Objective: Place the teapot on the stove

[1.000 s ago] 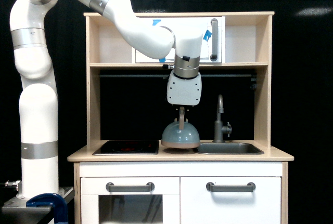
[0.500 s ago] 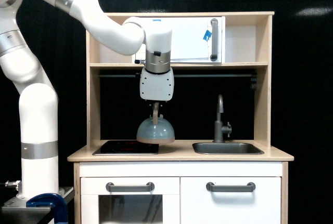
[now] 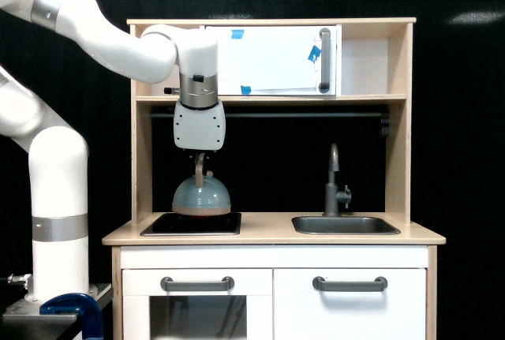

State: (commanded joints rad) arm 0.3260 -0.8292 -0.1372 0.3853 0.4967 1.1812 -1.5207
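Exterior view shows the gripper (image 3: 200,165) clamped on the upright wooden loop handle of the teapot (image 3: 201,196), holding it over the stove (image 3: 192,224). The pot hangs level above the black panel, toward the side of it on the exterior view's right. Its tan base rim sits very near the glass, but from this side-on angle it cannot be told whether it already touches or floats just above.

The step in hand looks like the final lowering and release. To do it well, the arm should come straight down, with no sideways drift, so the base meets the panel flat rather than on one edge. The pot is squat and wide-bottomed, so it should stand steadily once down. A nudge toward the exterior view's left before descent would centre it better on the panel and keep its rim clear of the panel's edge nearest the sink basin (image 3: 345,224).

Release wants care: the thin loop handle is a narrow hold, and if the jaws part while the pot is still hanging, it would drop and might skid on the glossy surface. Opening only after the base bears on the stove, then rising straight up, should keep the fingers from catching the loop and tipping the pot. The faucet (image 3: 334,184) and the shelf (image 3: 316,99) above stand well apart from this path.
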